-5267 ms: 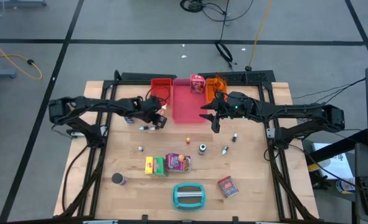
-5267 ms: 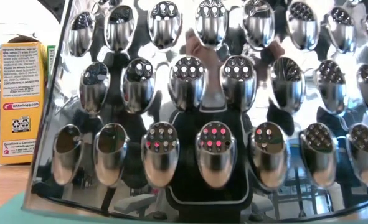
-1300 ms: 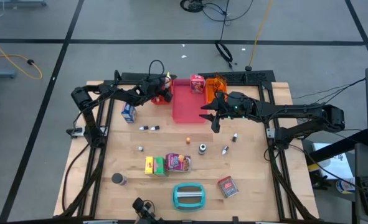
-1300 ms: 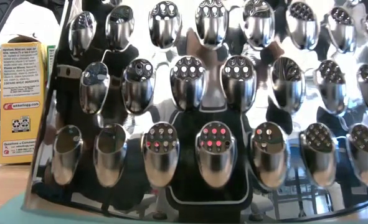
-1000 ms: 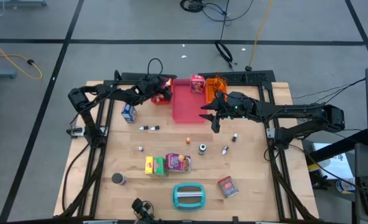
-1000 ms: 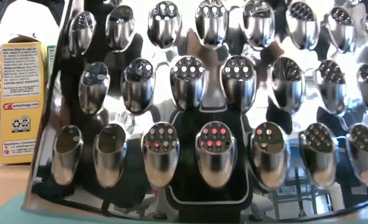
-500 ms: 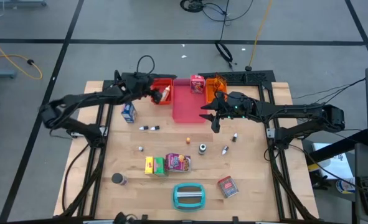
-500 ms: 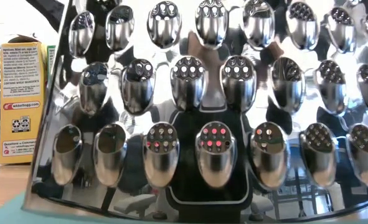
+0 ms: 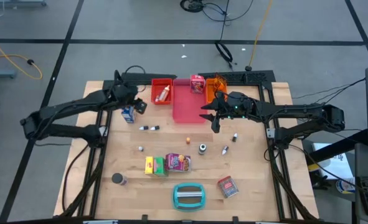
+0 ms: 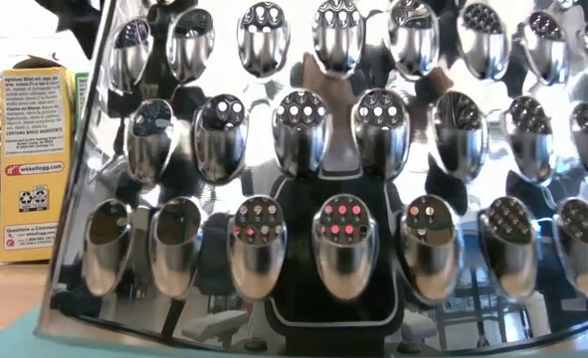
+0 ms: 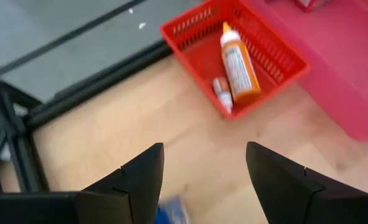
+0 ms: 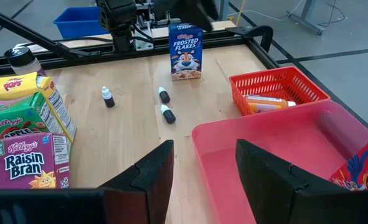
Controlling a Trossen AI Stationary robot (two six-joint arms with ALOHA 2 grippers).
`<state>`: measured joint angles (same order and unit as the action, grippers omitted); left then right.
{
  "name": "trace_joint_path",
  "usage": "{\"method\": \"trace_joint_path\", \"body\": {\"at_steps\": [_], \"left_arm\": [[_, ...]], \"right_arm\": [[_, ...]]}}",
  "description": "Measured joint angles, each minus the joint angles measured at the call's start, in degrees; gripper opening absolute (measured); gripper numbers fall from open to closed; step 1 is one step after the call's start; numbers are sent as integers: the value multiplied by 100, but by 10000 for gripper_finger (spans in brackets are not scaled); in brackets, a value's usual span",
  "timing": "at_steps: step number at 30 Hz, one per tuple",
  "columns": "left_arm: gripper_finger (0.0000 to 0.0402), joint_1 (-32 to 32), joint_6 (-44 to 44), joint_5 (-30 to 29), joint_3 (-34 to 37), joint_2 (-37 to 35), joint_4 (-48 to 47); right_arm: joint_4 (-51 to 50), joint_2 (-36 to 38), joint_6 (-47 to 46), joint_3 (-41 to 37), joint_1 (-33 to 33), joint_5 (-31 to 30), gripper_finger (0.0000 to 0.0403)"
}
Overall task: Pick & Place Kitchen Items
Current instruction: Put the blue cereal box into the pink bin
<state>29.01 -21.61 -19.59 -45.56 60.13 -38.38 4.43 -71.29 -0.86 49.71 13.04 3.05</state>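
My left gripper (image 9: 139, 107) (image 11: 202, 180) hangs open and empty above the table, between the blue-white cereal box (image 9: 129, 113) (image 12: 185, 51) and the red basket (image 9: 162, 91) (image 11: 233, 56). An orange bottle (image 11: 236, 62) and a tiny bottle (image 11: 220, 93) lie in that basket. My right gripper (image 9: 210, 118) (image 12: 199, 168) waits open and empty over the right edge of the pink tray (image 9: 188, 106). A red-white box (image 9: 197, 83) stands at the tray's far end. The purple (image 12: 31, 162), green (image 12: 22, 118) and yellow (image 12: 12, 85) boxes stand mid-table.
Small bottles (image 9: 149, 127) and shakers (image 9: 202, 148) are scattered mid-table. A dark can (image 9: 117, 179), a red packet (image 9: 227, 186) and the teal-and-grey oblong object (image 9: 188, 195) sit near the front edge; it fills the low view. An orange tray (image 9: 216, 84) stands at the back.
My left gripper has drawn back from over the red basket toward the table's left edge and risen, tipping further downward. It now hangs beside the blue-white box. The orange bottle stays lying in the basket.
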Motion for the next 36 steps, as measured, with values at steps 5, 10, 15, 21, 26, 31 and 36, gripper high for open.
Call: {"method": "trace_joint_path", "body": {"at_steps": [5, 10, 15, 21, 26, 31, 36], "left_arm": [[230, -248, -630, -2, 0, -447, -725], [230, -404, -1012, -24, 0, -672, -1373], [230, -598, -1382, -107, 0, -707, -1740], [230, -795, -1817, -170, 0, -703, -2041], [230, -873, -2050, -304, 0, -701, -2146], [230, -944, -2324, -294, 0, -675, -2149], [230, -1002, -2497, -302, 0, -410, -2159]], "right_arm": [[0, 0, 0, 0, -2, 0, 164], [0, 0, 0, 0, 0, 0, 164], [-21, 0, 0, 0, -1, 2, 165], [-46, 0, 0, 0, -1, 2, 164], [-46, 0, 0, 0, 0, 2, 164], [-46, 0, 0, 0, 0, 2, 164], [-48, 0, 0, 0, -2, 2, 165]]}}
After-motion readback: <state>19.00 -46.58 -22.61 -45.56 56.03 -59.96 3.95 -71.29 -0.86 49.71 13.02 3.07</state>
